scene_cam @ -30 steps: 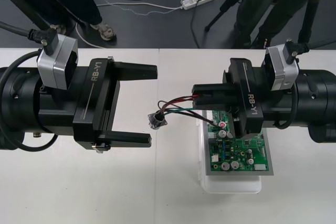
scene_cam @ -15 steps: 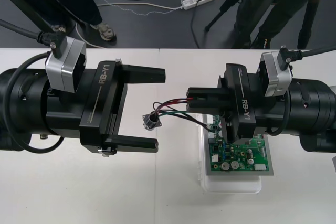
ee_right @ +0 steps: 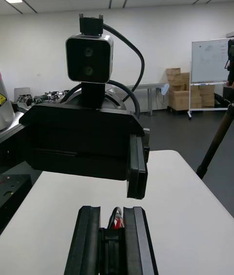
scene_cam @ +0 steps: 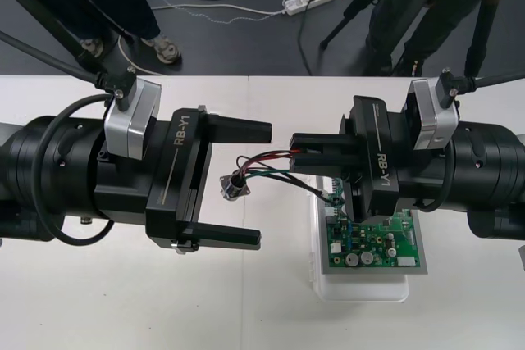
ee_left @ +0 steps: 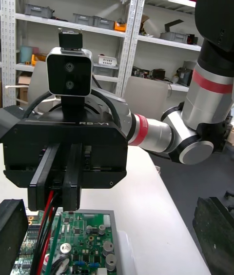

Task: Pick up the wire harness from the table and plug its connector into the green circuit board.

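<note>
Right gripper (scene_cam: 297, 145) pinches the harness (scene_cam: 264, 166) by its wires, apparently lifted off the table (scene_cam: 246, 309); left gripper (scene_cam: 264, 184) is spread wide, fingers either side of the dangling socket (scene_cam: 232, 188), apart from it; the wires' other end drops to the board (scene_cam: 373, 239); can't tell if the plug's seated; wires light and floppy, so I'd grab the rigid plug or socket flange.
</note>
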Robot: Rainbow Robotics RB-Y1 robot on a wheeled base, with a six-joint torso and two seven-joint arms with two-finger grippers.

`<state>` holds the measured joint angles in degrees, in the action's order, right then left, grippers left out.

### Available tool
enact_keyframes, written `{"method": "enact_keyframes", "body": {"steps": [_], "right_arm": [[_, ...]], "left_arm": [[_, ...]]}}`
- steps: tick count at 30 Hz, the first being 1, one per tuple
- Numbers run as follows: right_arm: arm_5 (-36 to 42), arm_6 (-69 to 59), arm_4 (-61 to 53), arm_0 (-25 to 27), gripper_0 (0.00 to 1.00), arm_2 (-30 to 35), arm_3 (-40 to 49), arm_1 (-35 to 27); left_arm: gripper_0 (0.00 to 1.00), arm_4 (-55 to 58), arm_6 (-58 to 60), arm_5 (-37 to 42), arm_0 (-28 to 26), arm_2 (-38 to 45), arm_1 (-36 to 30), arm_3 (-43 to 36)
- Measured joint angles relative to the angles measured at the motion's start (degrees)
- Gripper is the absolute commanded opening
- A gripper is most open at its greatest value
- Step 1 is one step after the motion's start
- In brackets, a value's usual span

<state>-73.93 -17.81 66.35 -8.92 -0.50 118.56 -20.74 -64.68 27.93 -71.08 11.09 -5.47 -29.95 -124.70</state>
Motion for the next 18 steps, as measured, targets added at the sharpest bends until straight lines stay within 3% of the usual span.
{"method": "enact_keyframes", "body": {"steps": [18], "right_arm": [[0.04, 0.0, 1.38, 1.17, 0.0, 0.77, 0.29, 0.0]], "left_arm": [[1.0, -2.87, -0.01, 1.62, 0.0, -2.21, 1.35, 2.82]]}}
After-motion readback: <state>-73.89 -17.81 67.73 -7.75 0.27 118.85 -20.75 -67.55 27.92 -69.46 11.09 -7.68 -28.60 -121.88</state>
